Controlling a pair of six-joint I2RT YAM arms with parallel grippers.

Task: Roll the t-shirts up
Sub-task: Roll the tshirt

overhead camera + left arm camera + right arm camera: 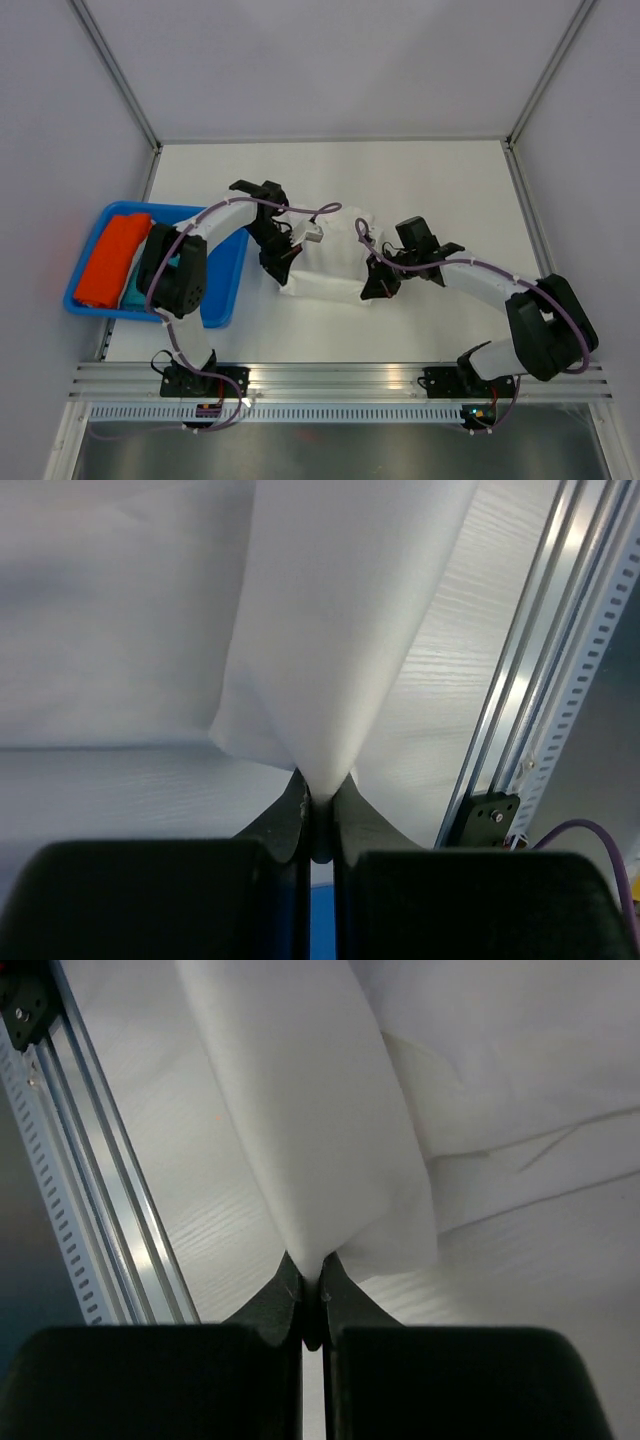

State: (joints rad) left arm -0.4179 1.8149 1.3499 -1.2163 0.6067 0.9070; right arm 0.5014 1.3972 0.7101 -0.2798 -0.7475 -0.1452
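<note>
A white t-shirt [330,262] lies bunched in the middle of the table between the two arms. My left gripper [281,272] is shut on the shirt's left near corner; in the left wrist view a peak of white cloth [330,660] rises out of the closed left gripper [320,792]. My right gripper [378,287] is shut on the right near corner, and white cloth [310,1140] runs up from the right gripper [311,1272] in its wrist view. An orange t-shirt [110,258] and a teal one [140,285] lie in the tray at the left.
A blue plastic tray [220,295] sits at the left edge of the table, partly under my left arm. An aluminium rail [340,378] runs along the near edge; it also shows as the rail [520,710] in the left wrist view and the rail [90,1190] in the right.
</note>
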